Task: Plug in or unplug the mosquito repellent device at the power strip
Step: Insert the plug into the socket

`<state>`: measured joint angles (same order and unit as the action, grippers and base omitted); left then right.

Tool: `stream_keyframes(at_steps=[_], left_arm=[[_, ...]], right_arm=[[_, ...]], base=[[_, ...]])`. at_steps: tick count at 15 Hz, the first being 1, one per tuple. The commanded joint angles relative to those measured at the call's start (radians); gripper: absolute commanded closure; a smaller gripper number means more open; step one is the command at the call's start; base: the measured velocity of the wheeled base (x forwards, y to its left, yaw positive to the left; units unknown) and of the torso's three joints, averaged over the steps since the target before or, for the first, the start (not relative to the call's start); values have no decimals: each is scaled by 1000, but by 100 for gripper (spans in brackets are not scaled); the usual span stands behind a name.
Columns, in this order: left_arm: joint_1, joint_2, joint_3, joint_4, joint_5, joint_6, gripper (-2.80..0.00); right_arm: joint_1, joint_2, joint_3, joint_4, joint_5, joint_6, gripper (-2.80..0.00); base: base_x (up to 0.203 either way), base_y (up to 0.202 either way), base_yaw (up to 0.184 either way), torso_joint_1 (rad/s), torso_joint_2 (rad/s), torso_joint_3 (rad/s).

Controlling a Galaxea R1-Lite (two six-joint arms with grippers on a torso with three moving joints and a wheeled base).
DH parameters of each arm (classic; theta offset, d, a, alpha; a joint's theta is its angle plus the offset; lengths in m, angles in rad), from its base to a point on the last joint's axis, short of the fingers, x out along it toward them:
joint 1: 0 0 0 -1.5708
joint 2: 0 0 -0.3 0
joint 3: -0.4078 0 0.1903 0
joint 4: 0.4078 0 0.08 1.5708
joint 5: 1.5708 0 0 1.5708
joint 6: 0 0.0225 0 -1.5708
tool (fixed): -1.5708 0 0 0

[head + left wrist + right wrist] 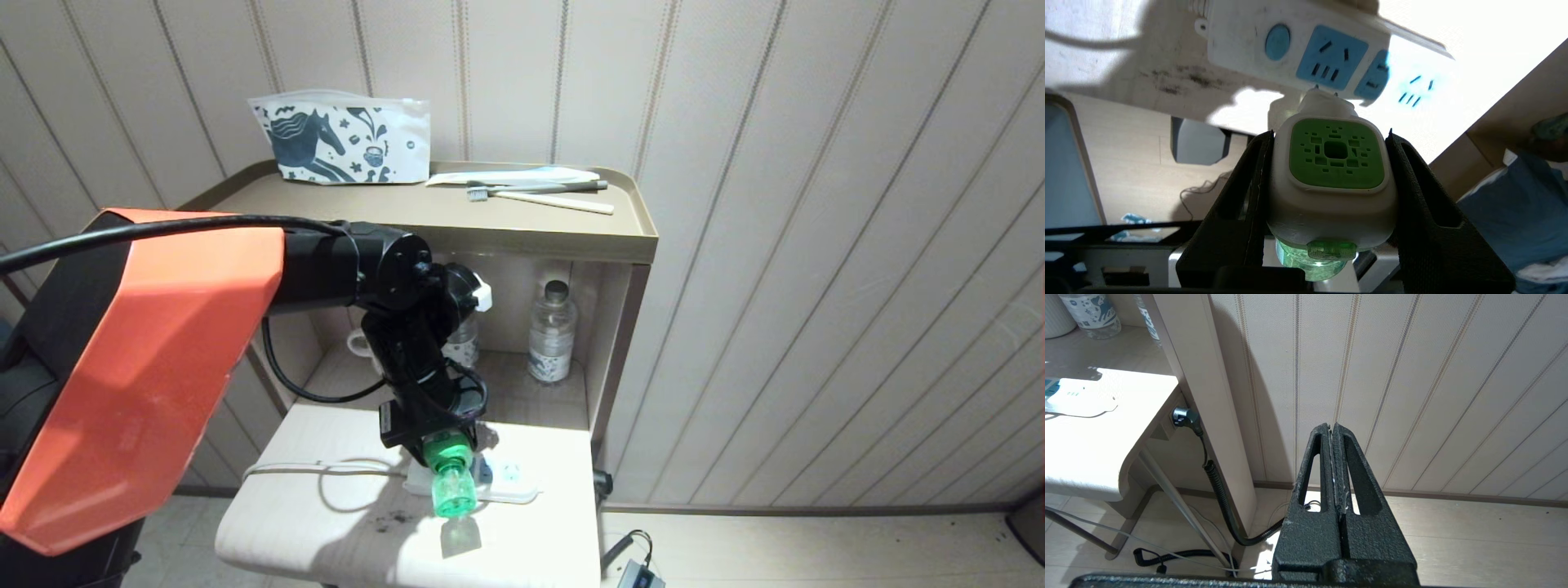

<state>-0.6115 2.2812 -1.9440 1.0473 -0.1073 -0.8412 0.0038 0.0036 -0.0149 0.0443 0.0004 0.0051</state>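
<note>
Left gripper [1331,171] was what we had working, fingers clamped on both sides of mosquito repellent device [1333,163]. We saw device's plug end just short of power strip [1290,45], long axis aimed at blue sockets. Right gripper [1334,457] hung empty, fingers together, well apart.

One mosquito repellent device [1333,179] sits clamped between the left gripper's [1331,163] fingers, and one power strip [1306,49] lies just past its tip, showing three blue socket faces and one round button. Behind that gripper, the shelf holds two water bottles [552,333] and one mug [359,343]. Up top there's one horse-print pouch [343,140] and two toothbrushes [531,189]. One right gripper [1333,465], pinched together, hangs off to the side.
</note>
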Motion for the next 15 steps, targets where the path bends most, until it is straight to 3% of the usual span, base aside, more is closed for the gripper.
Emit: stream_keyframes(at_steps=[1,4,15], left_arm=[[-1,6,0,-6,8,-16,0],[-5,7,-1,-36,36,-27,0],[-4,21,0,-32,46,-35,0]], right_arm=[[1,-1,0,0,1,1,0],[1,-1,0,0,0,1,0],[1,-1,0,0,1,1,0]], base=[[0,0,0,0,0,0],[0,0,0,0,0,0],[0,0,0,0,0,0]])
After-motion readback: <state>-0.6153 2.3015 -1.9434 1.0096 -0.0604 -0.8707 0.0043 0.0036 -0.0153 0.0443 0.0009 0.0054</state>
